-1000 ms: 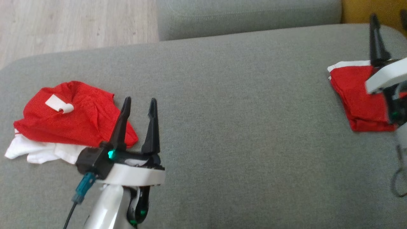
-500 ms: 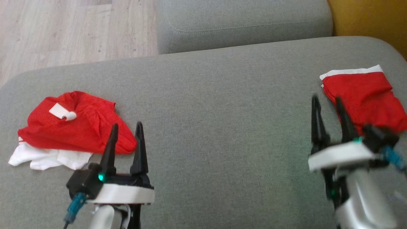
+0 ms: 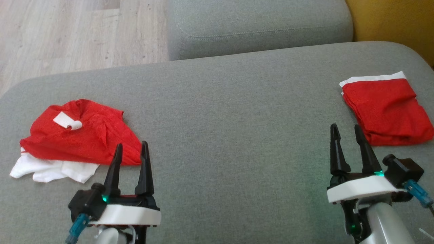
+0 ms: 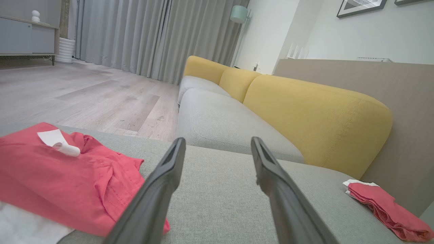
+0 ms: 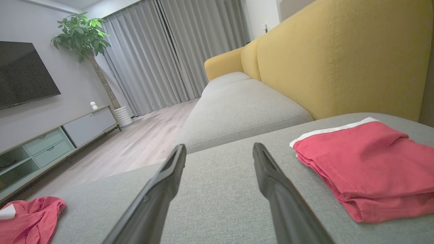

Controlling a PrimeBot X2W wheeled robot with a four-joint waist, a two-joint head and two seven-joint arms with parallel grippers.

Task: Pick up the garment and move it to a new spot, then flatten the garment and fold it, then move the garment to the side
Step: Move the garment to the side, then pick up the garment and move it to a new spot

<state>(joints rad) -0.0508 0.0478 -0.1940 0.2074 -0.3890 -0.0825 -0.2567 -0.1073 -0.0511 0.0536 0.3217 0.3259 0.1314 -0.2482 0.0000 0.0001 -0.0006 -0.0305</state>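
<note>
Garment (image 3: 383, 108), red and folded into a neat block, lies by the right edge of the grey cushion (image 3: 237, 112), apparently set aside there as finished work. Its white-banded end faces the cushion's back edge. Its long axis seems to run back to front, leaning slightly right. Near the front edge the left gripper (image 3: 131, 145) and the right gripper (image 3: 345, 126) hang with jaws wide and empty, clear of cloth. A crumpled red garment (image 3: 84, 135) on a white cloth (image 3: 51, 169) sits by the left edge, likely awaiting its turn.
</note>
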